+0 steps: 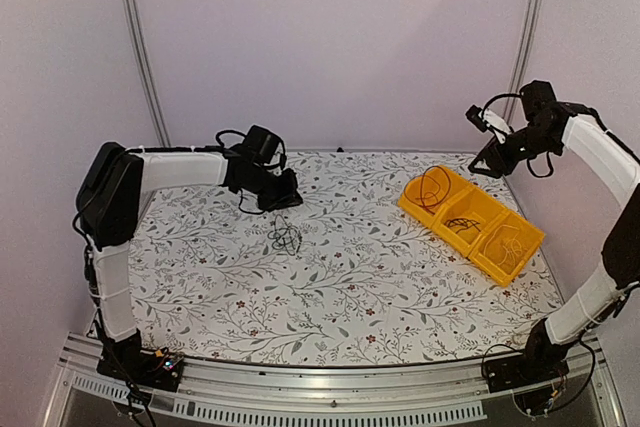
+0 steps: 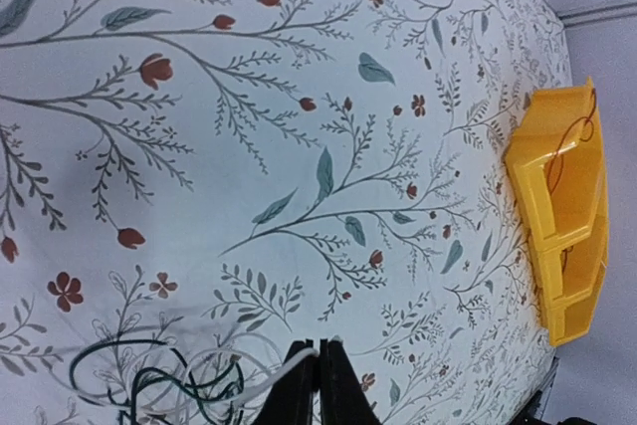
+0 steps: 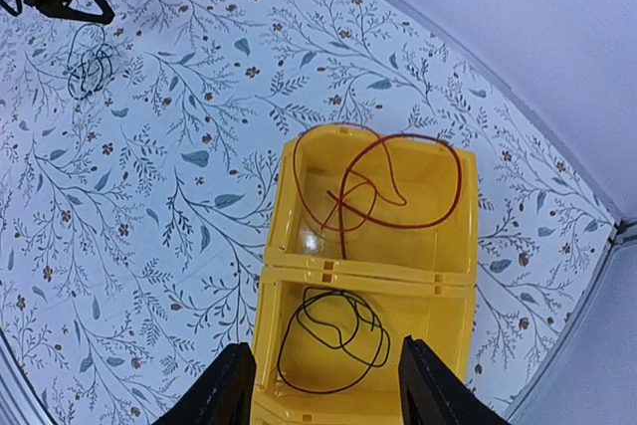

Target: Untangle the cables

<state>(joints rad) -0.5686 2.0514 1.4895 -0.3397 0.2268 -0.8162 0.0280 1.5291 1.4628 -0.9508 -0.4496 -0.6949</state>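
Note:
A small clump of thin dark and whitish cables (image 1: 285,238) lies on the floral cloth left of centre; it shows in the left wrist view as cables (image 2: 149,385) at the bottom left. My left gripper (image 2: 318,350) is shut on one white cable (image 2: 261,382) that runs from its tips back into the clump. My right gripper (image 3: 328,385) hangs open high above the yellow bins, nothing between its fingers. A red cable (image 3: 383,186) lies in one compartment, a black cable (image 3: 333,335) in the one beside it.
The yellow three-compartment bin tray (image 1: 447,239) sits at the right of the table; its third compartment (image 1: 508,245) also holds thin wire. The floral cloth (image 1: 350,297) covers the table. White walls and metal posts enclose the back and sides.

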